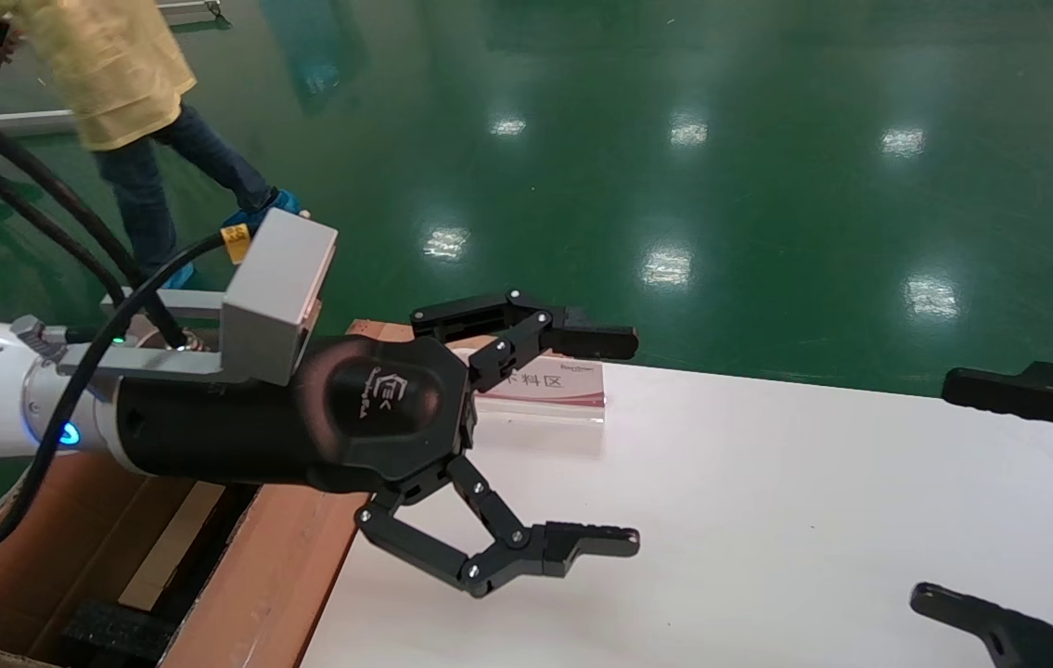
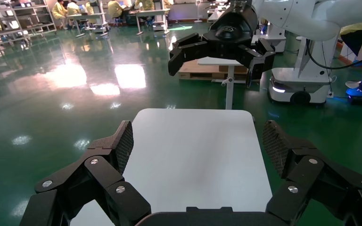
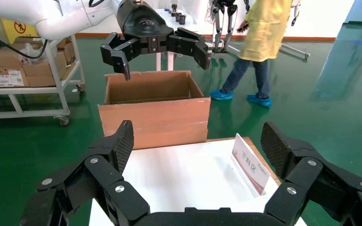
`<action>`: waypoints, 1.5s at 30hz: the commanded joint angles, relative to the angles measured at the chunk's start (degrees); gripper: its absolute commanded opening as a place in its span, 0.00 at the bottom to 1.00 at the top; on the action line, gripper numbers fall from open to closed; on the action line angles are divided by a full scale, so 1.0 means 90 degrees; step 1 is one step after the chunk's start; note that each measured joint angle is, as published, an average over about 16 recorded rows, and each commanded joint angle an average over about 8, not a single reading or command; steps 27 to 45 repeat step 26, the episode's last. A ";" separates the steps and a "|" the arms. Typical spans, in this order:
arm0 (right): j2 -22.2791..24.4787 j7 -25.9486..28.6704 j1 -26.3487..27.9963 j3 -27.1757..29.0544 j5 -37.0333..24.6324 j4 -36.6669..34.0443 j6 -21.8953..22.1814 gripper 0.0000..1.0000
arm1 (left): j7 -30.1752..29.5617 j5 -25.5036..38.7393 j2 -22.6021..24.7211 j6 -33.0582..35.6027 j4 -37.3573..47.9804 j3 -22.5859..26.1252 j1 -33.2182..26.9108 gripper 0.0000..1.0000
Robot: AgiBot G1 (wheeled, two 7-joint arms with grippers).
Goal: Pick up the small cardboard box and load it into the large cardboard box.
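Left gripper [image 1: 614, 441] hangs wide open above the white table [image 1: 767, 520], holding nothing. Large cardboard box [image 1: 276, 566] sits just behind and below it, off the table's edge. Right gripper [image 1: 981, 501] opposite, spread wide, empty. Small cardboard box not visible.

Even, bright overhead lighting is seen throughout, with white lamp glare mirrored in patches on the glossy green floor [image 1: 767, 186], a soft shadow cast on the white table [image 1: 767, 520] under the left gripper [image 1: 623, 441], and slight motion blur noted on the walking person [image 1: 118, 83].
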 commanded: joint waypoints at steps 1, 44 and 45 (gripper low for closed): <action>0.0000 0.0000 0.0000 0.0000 0.0000 0.0000 0.0000 1.00 | -0.0004 0.0006 -0.0003 -0.0003 0.0000 0.0017 -0.0014 1.00; 0.0000 0.0000 0.0000 0.0000 0.0000 0.0000 0.0000 1.00 | -0.0016 0.0022 -0.0012 -0.0018 0.0000 0.0075 -0.0066 1.00; 0.0000 0.0000 0.0000 0.0000 0.0000 0.0000 0.0000 1.00 | -0.0016 0.0022 -0.0012 -0.0018 0.0000 0.0075 -0.0066 1.00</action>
